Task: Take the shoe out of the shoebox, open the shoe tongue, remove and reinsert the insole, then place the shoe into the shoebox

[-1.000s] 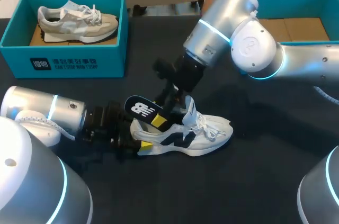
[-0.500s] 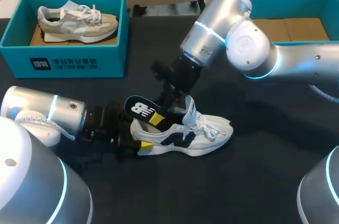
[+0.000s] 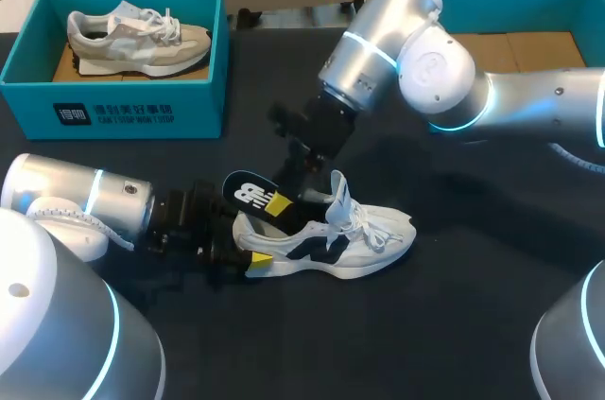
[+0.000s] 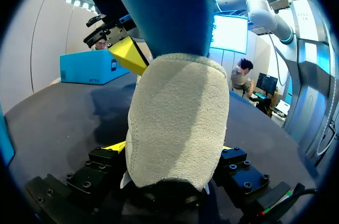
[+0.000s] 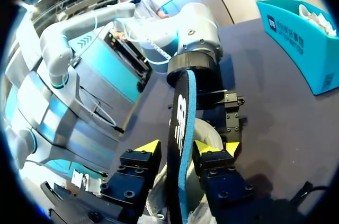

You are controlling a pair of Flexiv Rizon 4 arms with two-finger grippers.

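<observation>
The shoe (image 3: 326, 239) lies mid-surface (image 3: 454, 315), toe toward 3 o'clock. From 9 o'clock the left pincer (image 3: 248, 247) clamps its heel, likely to steady it, while the right pincer (image 3: 282, 201) pinches the insole (image 3: 250, 194), which juts toward 10 o'clock.

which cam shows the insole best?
Head view: the insole shows its face and logo, poking from the shoe. Right wrist view sees it edge-on in the right gripper; left wrist view, only a blue patch above the heel.
</observation>
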